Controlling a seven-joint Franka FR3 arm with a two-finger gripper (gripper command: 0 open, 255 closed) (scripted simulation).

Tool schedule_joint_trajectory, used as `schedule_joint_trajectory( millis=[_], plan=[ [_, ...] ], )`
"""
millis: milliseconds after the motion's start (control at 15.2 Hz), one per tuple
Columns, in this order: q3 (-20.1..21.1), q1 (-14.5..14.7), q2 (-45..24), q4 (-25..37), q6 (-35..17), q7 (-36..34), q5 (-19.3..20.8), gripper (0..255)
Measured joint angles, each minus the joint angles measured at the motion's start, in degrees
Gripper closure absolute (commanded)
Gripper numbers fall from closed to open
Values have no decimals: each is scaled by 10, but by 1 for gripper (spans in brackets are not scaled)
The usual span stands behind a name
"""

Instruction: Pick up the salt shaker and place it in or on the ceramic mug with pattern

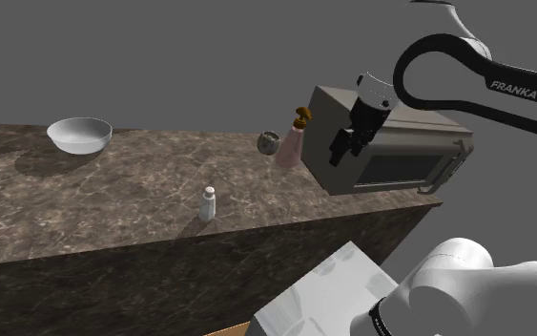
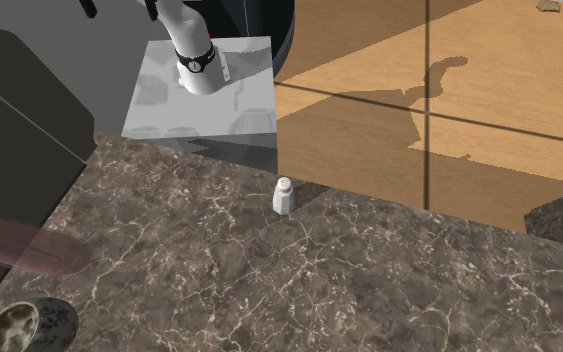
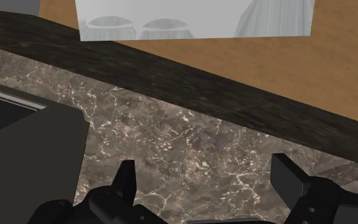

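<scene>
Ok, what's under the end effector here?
Under the end effector, bare counter and a corner of the microwave, which covers the counter beneath it. The shaker stands apart, near the counter's edge.

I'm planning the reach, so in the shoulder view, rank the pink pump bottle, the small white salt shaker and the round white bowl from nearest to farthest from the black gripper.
1. Pink pump bottle, beside the black gripper, toward the shoulder view's left.
2. Small white salt shaker, near the counter's front edge.
3. Round white bowl, at that view's far left.
</scene>
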State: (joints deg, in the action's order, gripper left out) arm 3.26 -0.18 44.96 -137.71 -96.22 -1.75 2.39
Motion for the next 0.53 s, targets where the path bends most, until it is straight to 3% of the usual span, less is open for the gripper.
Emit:
schedule_joint_trajectory(
  millis=[264, 528],
  plan=[
    [15, 4, -9, -19, -35, -27, -15, 0],
    [50, 12, -42, -46, -110, -81, -44, 0]
  ],
)
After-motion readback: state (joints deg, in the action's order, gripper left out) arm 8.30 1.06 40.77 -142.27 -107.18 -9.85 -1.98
